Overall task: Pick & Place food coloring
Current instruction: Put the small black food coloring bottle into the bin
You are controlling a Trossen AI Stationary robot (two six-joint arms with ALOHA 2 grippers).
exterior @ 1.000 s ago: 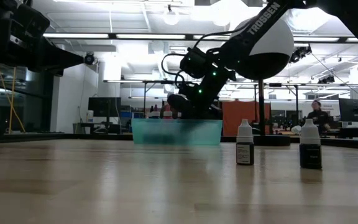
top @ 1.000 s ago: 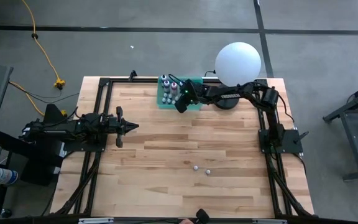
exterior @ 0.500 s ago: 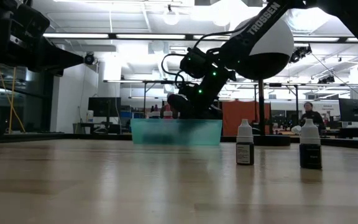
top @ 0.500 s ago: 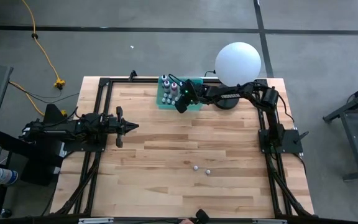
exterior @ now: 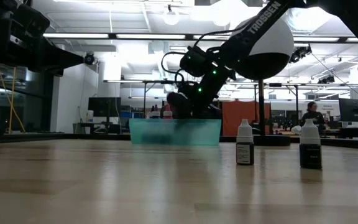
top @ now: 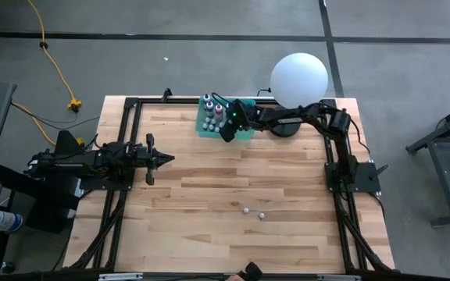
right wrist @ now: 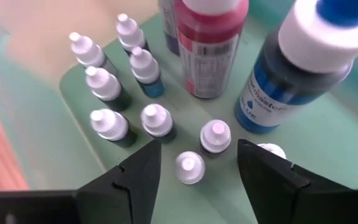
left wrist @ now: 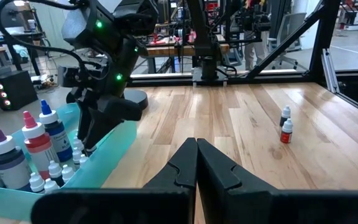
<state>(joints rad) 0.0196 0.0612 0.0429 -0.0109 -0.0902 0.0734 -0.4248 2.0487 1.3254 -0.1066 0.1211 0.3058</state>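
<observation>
Since a second ago we see the translucent teal tray (exterior: pixel 174 132) shifted slightly toward the low view's left, and the right gripper (right wrist: pixel 191 163) has edged with it. That gripper hangs inside the tray at the counter's (top: pixel 209 195) far edge, its dark fingers (right wrist: pixel 133 172) spread apart and holding nothing, a tiny white-capped bottle (right wrist: pixel 189 167) standing between them. Around it stand more small food coloring bottles (right wrist: pixel 112 92) with rounded white caps and dark bodies, and behind them a larger red-bodied bottle (right wrist: pixel 211 43) and a blue one (right wrist: pixel 284 81) with a printed label. Two further little bottles (top: pixel 253 211) stand apart from the tray on the pale wood-plank counter, near its front; in the low view they show dark bodies and whitish caps. Beside the tray stands the smooth white globe lamp (top: pixel 298 79). The left gripper (top: pixel 161 159) waits at the counter's left side, its fingers pressed together.
</observation>
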